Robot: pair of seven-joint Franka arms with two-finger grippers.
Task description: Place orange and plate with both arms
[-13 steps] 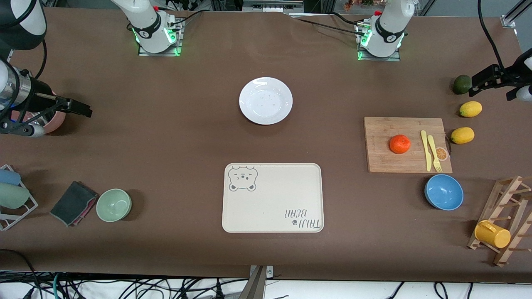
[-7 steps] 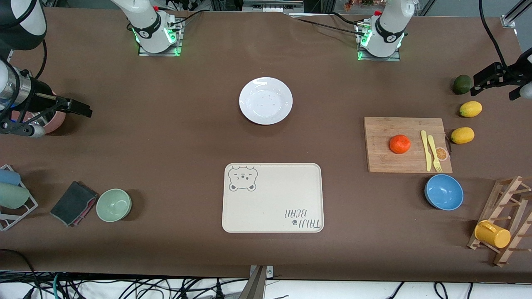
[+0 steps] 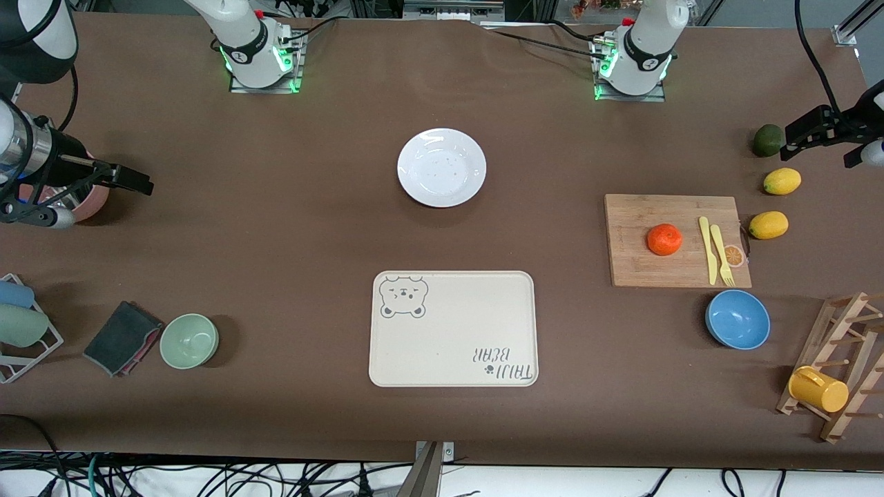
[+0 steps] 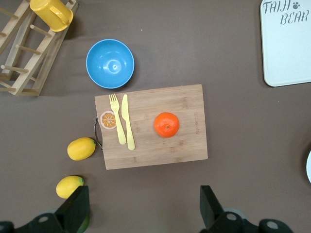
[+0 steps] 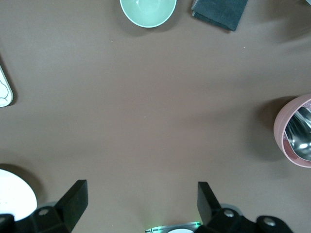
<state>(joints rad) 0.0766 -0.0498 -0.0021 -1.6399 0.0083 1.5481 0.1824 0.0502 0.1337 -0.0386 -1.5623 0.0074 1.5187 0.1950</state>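
Black fingers: the left gripper [image 4: 143, 208] hangs with its jaws spread wide and empty, high over the left arm's end of the table, near the dark green fruit [image 3: 767, 140]; it looks parked clear of the work.
Right gripper [image 5: 141, 206]: likewise spread wide and holding nothing, up over the right arm's end of the table, above a pink bowl [image 5: 296, 131]; this arm too seems to wait.
Orange [image 3: 664, 239]: sits alone on the bare part of the wooden cutting board [image 3: 635, 269], beside a yellow knife [image 3: 706, 250] and fork [image 3: 720, 255], so I'd say the fingers can drop straight over it.
Lemons [image 3: 782, 181]: two lie just off the board toward the left arm's end, well apart from the orange.
Plate [image 3: 441, 167]: flat on the brown cloth between the two bases, farther from the front camera than the bear-print tray [image 3: 453, 328]; within the right arm's reach, I'd guess.
Tray: bare, probably the goal.
Blue bowl [image 3: 737, 319]: nearer than the board.
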